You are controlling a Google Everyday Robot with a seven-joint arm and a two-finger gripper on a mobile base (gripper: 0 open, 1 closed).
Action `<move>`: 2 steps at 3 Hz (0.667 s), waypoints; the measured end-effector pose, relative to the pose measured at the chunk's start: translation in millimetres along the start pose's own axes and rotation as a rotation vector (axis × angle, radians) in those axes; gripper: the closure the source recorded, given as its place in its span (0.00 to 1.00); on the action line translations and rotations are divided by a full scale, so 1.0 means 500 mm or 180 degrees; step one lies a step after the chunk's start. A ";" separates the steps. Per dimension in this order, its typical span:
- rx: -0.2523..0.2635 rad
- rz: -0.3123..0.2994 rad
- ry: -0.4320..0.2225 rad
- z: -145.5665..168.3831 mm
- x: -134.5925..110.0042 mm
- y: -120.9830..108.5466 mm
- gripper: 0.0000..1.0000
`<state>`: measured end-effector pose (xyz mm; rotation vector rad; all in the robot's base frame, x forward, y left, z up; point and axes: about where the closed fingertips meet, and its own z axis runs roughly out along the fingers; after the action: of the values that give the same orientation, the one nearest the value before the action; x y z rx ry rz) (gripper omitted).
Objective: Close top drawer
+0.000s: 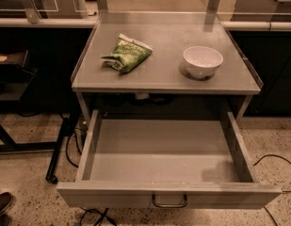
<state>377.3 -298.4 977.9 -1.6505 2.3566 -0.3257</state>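
Arm: outside the camera view, with no part of it showing at any edge.
Hand: outside the camera view as well, so its position cannot be told.
Hand state: not observable from this view.
Pose: undetermined for both arm and hand.
Contact: none visible between the robot's body and anything in view.

**Drawer front standing unobstructed**

The top drawer (pixel 112 195) is jutting across the lower frame, with open space lying before its handle (pixel 169 203). A green packet (pixel 127 54) and a white bowl (pixel 203 61) are occupying the desk (pixel 166 76) at upper centre. The gripper is staying out of view.
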 end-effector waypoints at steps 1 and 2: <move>-0.0203 0.0031 0.0084 0.062 0.072 0.038 1.00; -0.0367 0.0024 0.0105 0.124 0.122 0.057 1.00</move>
<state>352.2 -348.9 905.6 -1.6984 2.4475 -0.2211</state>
